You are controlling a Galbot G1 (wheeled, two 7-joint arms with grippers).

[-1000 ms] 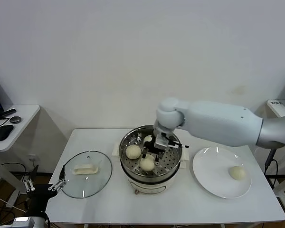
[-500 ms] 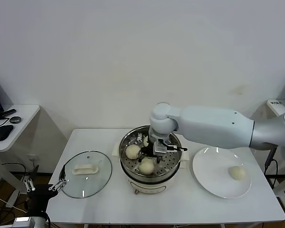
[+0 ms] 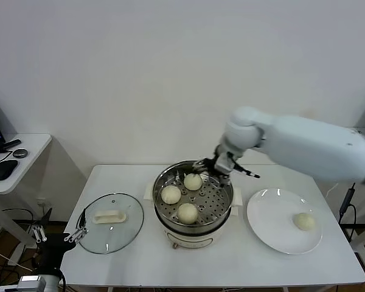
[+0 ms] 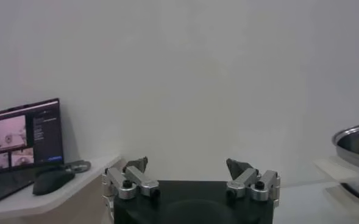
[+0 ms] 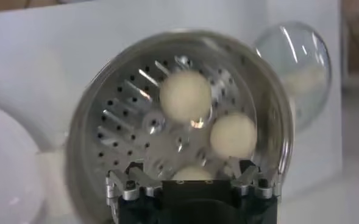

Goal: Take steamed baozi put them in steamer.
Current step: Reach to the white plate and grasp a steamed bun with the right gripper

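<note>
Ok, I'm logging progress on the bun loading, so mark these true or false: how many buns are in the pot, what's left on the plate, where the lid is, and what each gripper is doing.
1. Three cream-white round baozi sit on the perforated tray of the shiny steel steamer. True.
2. The flat white plate is bare. False: one bun lies on it.
3. The round glass lid covers the steamer. False: it lies on the white table, on the steamer's left.
4. The right gripper holds a bun. False: it is open and holds nothing, above the steamer's far rim.
5. The left gripper is open, low beyond the table's left edge. True.
</note>
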